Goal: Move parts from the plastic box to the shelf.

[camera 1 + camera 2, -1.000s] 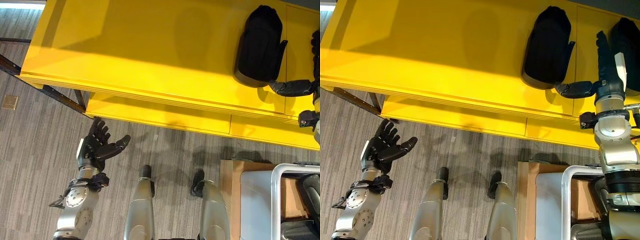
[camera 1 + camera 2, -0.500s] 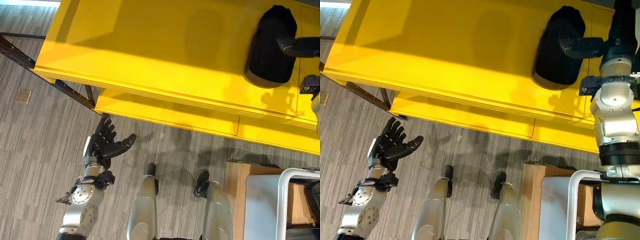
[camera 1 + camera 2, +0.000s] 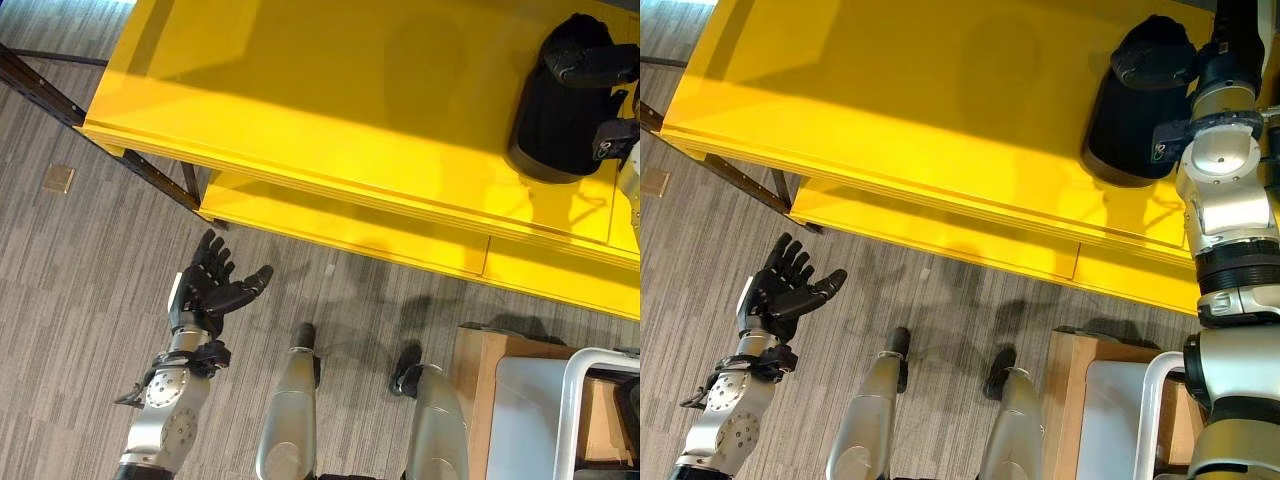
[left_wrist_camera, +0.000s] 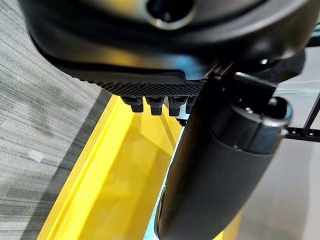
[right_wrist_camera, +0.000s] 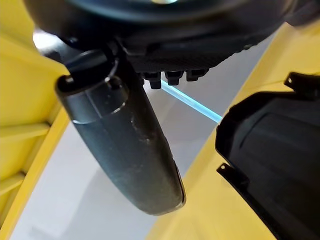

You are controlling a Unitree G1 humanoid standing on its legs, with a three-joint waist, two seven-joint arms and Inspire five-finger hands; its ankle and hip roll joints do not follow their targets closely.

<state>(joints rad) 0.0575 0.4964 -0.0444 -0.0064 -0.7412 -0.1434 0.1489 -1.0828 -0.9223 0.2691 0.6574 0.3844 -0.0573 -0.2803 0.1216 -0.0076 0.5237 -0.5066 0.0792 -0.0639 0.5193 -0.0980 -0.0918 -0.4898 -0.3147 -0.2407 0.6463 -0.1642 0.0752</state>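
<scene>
The black part (image 3: 1137, 105) lies on the top board of the yellow shelf (image 3: 330, 110), toward two o'clock in the head views, its long side running from twelve to six. It looks like a moulded plastic shell: rigid, probably light for its bulk, and smooth enough to slip under a loose hold (a guess from its sheen and thin rim). The stepped edge seen in the right wrist view seems the surest place to take hold, or a span across its narrow width.

The right hand (image 3: 1160, 62) is at the part's twelve o'clock end, its thumb laid across the top; its fingers reach past the part's far end, open and not clasping it.

The left hand (image 3: 210, 290) hangs above the floor (image 3: 80, 290) at seven o'clock, fingers spread and empty.
</scene>
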